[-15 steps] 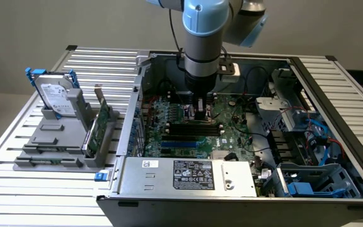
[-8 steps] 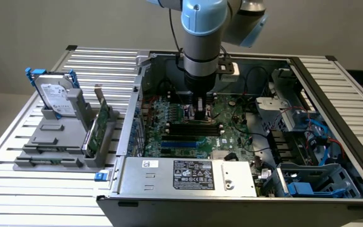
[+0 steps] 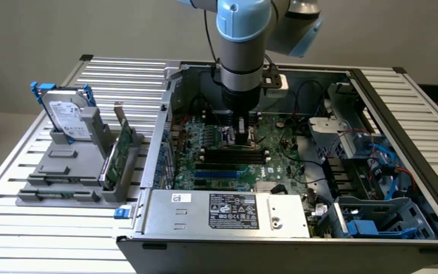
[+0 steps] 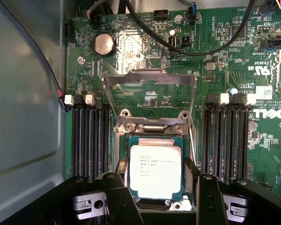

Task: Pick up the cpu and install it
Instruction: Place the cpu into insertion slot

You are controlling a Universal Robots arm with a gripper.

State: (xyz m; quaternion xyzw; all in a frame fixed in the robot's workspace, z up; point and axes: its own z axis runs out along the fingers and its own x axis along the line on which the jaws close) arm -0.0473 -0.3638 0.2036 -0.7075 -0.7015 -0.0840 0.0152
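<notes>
Grips cpu [image 4: 155, 169] by its sides, just over socket [image 4: 152, 125].
Hangs gripper [image 4: 160, 187] low, one jaw each side of cpu, closed against its edges; lies flat and square between them, not yet seated, with load plate [image 4: 150, 78] flipped up beyond jaws for access.

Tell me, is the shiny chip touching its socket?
Not yet. The wrist view shows the cpu held flat between the fingers above the socket, with the socket frame beneath its green rim.

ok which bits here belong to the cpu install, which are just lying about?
Job: cpu held over socket; raised load plate; gripper, closed on cpu.
Lying about: hard drive; memory slots; coin cell; power supply.
</notes>
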